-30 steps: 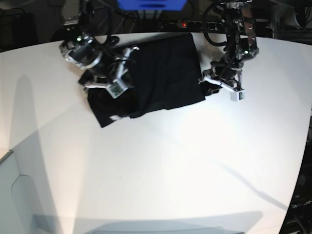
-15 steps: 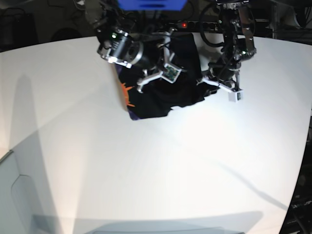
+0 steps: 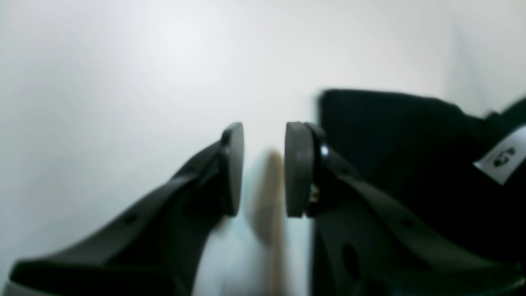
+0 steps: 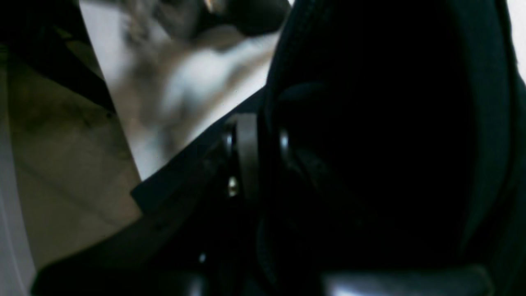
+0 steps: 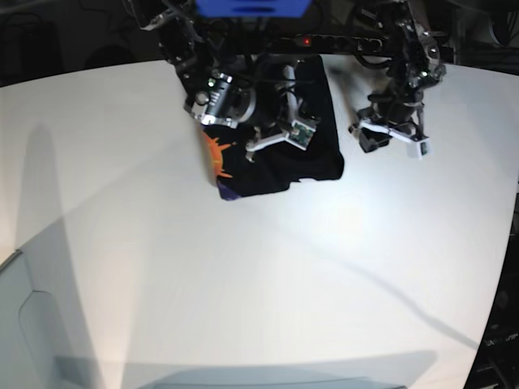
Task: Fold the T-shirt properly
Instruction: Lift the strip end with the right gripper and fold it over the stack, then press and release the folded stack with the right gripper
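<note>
Up top, a big white table (image 5: 268,275) under bright light, dark room behind with a blue box (image 5: 251,6) and a small red light (image 5: 305,40). Small white tag (image 3: 501,158) on the shirt (image 5: 280,150), marks too blurry to read. Black shirt bunched at the table's far edge, orange print (image 5: 217,154) showing on one side. Right gripper (image 5: 272,134) pinched tight on shirt cloth. Left gripper (image 3: 263,168) beside the shirt, fingers (image 3: 232,168) a little apart, holding nothing.
</note>
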{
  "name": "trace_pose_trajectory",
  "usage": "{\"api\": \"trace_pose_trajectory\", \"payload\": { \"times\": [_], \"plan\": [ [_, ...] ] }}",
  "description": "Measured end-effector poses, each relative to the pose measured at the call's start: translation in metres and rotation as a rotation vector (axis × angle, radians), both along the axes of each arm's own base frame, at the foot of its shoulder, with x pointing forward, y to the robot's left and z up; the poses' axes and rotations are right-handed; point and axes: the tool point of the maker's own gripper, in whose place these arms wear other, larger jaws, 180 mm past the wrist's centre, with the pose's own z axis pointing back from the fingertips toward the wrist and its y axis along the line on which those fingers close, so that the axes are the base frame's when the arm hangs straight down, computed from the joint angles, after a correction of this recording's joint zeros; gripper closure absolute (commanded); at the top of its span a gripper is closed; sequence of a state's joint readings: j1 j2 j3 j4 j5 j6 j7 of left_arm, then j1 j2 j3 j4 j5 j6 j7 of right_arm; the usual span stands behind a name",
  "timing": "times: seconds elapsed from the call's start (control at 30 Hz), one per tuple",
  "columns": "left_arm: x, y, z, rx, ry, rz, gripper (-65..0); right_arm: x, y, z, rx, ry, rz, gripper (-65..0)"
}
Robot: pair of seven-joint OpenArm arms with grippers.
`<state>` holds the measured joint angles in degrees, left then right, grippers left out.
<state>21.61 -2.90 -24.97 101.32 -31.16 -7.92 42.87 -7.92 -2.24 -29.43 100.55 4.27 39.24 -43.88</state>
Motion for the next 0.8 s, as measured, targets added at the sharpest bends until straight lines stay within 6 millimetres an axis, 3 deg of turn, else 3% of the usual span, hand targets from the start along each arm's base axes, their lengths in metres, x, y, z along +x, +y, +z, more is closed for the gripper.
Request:
{"api": "trace_pose_trajectory", "payload": {
  "times": [0.17, 0.27, 0.4, 0.47, 0.63, 0.73, 0.8],
  "plan": [
    [-0.003, 0.032, 0.025, 0.049, -0.063, 0.078, -24.1, 0.002, 0.008, -0.005, 0.005, 0.025, 0.002, 0.0],
    [-0.027, 0.061, 0.021, 0.097, -0.013, 0.144, -24.2, 0.005, 0.009, -0.013, -0.01, 0.039, 0.007, 0.0],
    [-0.034, 0.083, 0.026, 0.121, -0.022, 0.207, -24.2, 0.009, 0.015, -0.013, -0.003, 0.043, 0.008, 0.0],
    [-0.036, 0.086, 0.026, 0.125, -0.018, 0.214, -24.2, 0.009, 0.017, -0.013, -0.005, 0.043, 0.012, -5.7],
    [-0.039, 0.086, 0.024, 0.124, -0.007, 0.213, -24.2, 0.013, 0.017, -0.003, 0.012, 0.019, 0.008, -27.1],
    [-0.039, 0.085, 0.023, 0.122, -0.007, 0.214, -24.3, 0.017, 0.017, 0.019, 0.049, -0.038, -0.006, -34.0],
    [-0.039, 0.085, 0.023, 0.12, -0.006, 0.214, -24.3, 0.017, 0.014, 0.038, 0.08, -0.079, -0.022, -34.7]
  ]
}}
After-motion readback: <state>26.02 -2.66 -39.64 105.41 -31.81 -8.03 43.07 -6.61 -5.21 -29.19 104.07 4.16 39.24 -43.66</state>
